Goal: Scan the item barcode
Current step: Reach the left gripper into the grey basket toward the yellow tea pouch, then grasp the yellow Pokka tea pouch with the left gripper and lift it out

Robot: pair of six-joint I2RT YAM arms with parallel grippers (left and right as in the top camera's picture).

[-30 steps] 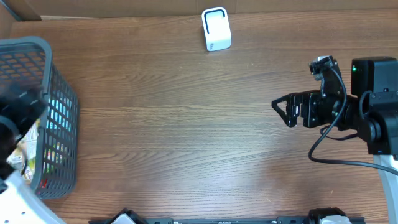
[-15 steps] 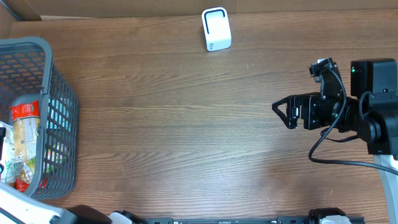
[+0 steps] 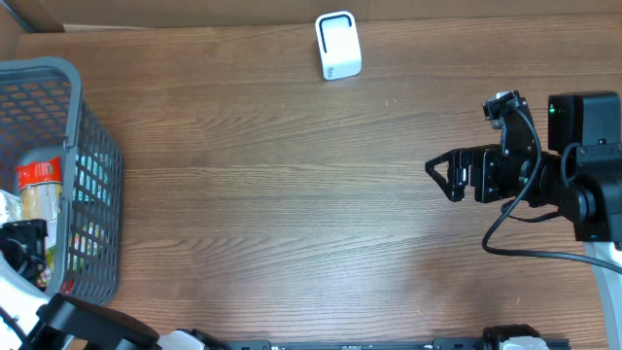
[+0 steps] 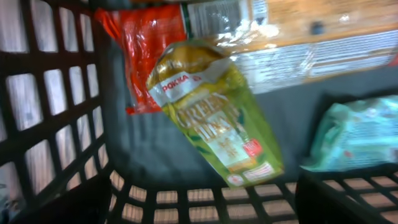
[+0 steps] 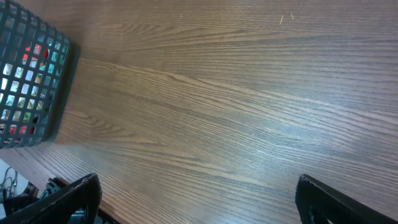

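Note:
Several packets lie in the grey basket (image 3: 92,146) at the table's left edge. In the left wrist view a yellow-green pouch (image 4: 214,118) lies slanted on the basket floor, with a red packet (image 4: 143,43) behind it and a teal packet (image 4: 360,134) to the right. My left gripper (image 4: 199,208) is high in the basket (image 4: 56,124), open, its jaws wide apart above the pouch, with nothing between them. In the overhead view it (image 3: 27,255) sits at the basket's near end. A white scanner (image 3: 338,46) stands at the table's far edge. My right gripper (image 3: 442,175) hovers open at the right.
A clear packet with tan contents (image 4: 298,31) lies along the right side of the basket. In the right wrist view the basket (image 5: 28,81) is far off to the left, with bare wooden table (image 5: 217,106) under the right gripper (image 5: 205,199). A cardboard wall borders the far edge.
My left arm has swung from above the basket's middle and come down at its near end, its jaws slightly narrower. The right arm has not moved.

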